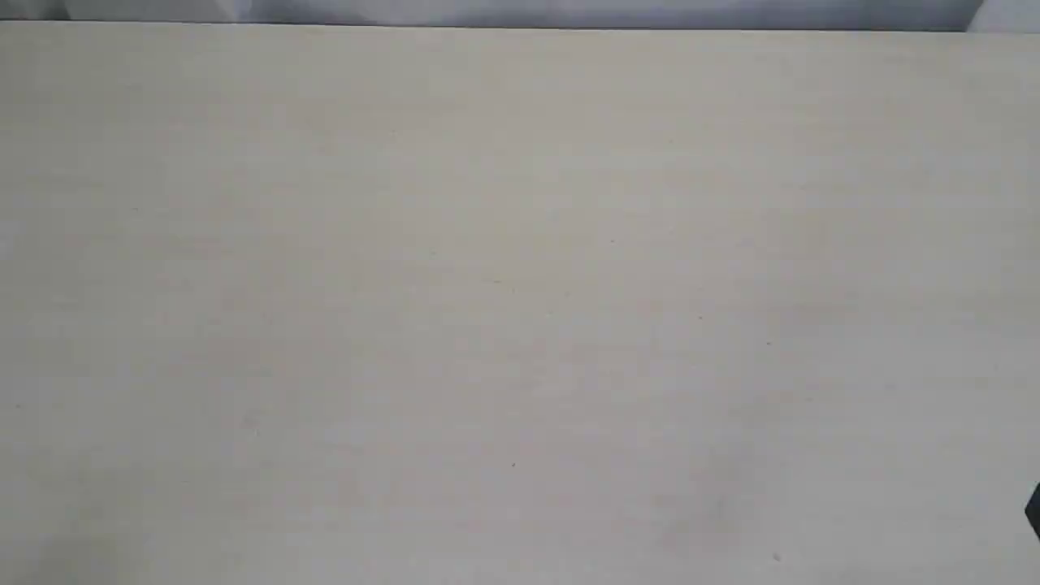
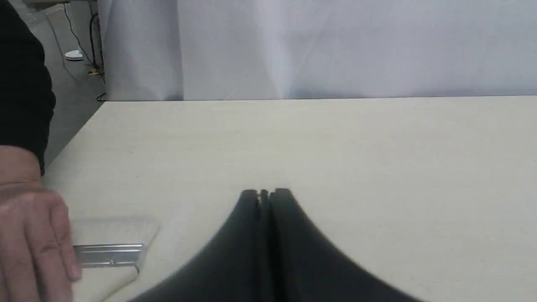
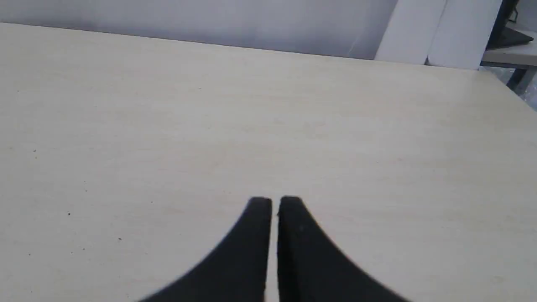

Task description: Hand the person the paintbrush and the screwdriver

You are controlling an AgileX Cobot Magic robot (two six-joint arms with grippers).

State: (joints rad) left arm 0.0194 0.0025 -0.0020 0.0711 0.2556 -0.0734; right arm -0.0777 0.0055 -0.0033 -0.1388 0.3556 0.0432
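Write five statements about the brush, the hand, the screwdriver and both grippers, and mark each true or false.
1. The brush lies on the table. True.
2. The left gripper holds the brush. False: its jaws are shut on nothing, and the brush lies off to one side of it.
3. A person's hand is at the brush's ferrule. True.
4. The screwdriver lies just ahead of the right gripper. False: only bare table shows there, and no screwdriver appears in any view.
5. The right gripper holds nothing. True.
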